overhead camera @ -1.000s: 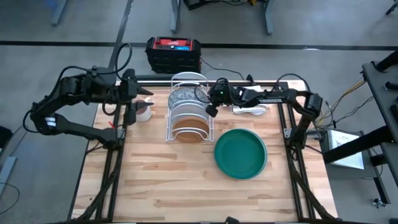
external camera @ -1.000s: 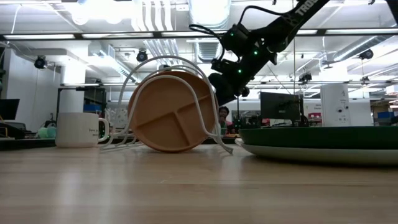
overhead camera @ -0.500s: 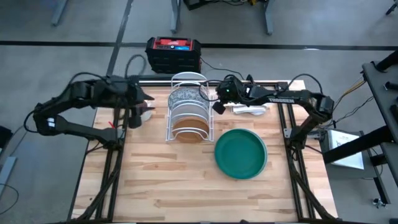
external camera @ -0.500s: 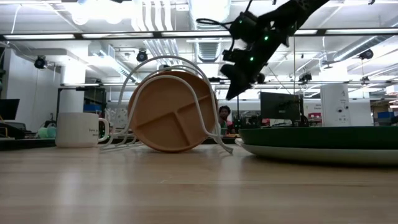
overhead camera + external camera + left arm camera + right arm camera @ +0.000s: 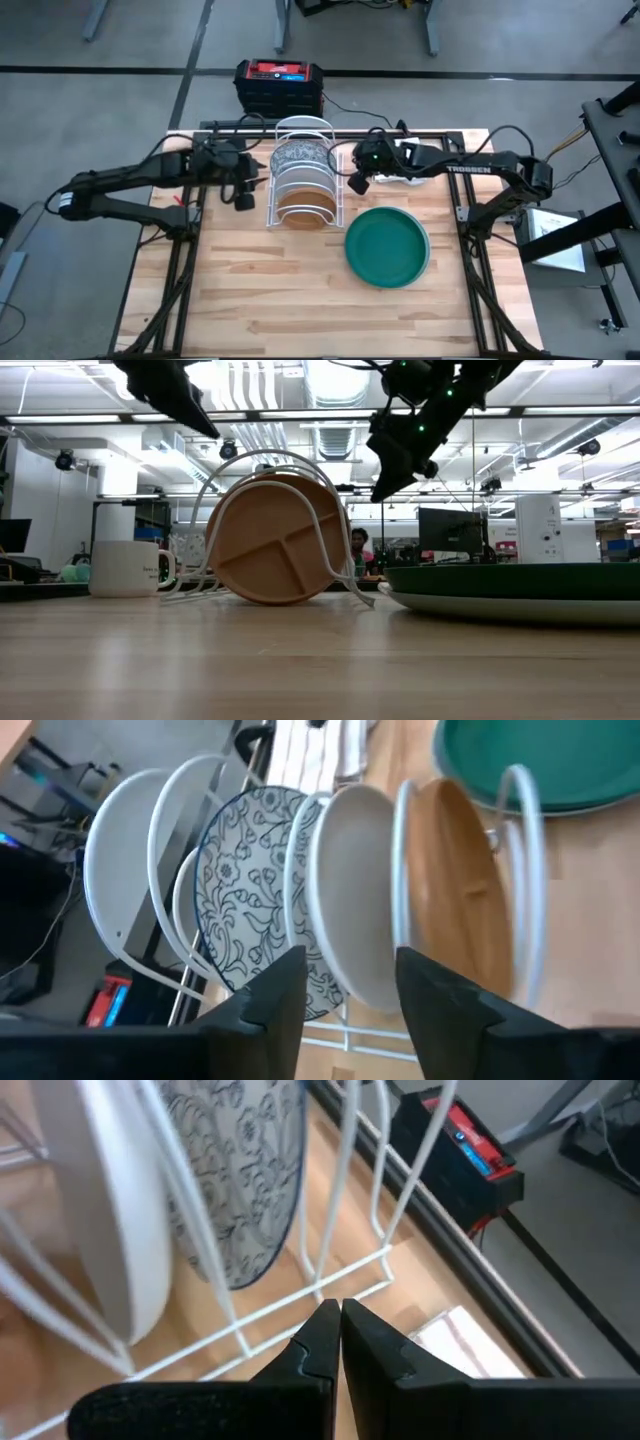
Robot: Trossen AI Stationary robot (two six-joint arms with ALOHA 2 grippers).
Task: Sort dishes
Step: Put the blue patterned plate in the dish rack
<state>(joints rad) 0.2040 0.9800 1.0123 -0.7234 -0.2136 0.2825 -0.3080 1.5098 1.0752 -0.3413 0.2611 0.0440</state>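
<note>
A white wire rack (image 5: 303,175) holds three plates upright on their edges: a grey-patterned one (image 5: 303,153) at the far end, a plain white one (image 5: 360,910) in the middle and a tan one (image 5: 275,540) at the near end. The dark green plate (image 5: 387,247) lies flat on a white plate on the table, right of the rack. My left gripper (image 5: 350,1010) hovers open just left of the rack, facing the plates. My right gripper (image 5: 340,1330) is shut and empty, raised at the rack's right side (image 5: 354,186).
A white mug (image 5: 125,567) stands left of the rack, below my left gripper. Folded white cloths (image 5: 412,168) lie at the far right under my right arm. A red-and-black box (image 5: 280,85) sits beyond the far edge. The near half of the table is bare wood.
My left gripper has come down and moved toward the rack's left side, staying open. My right gripper has risen and drawn back from the rack toward the table's right edge, staying shut. The plates have not moved.
</note>
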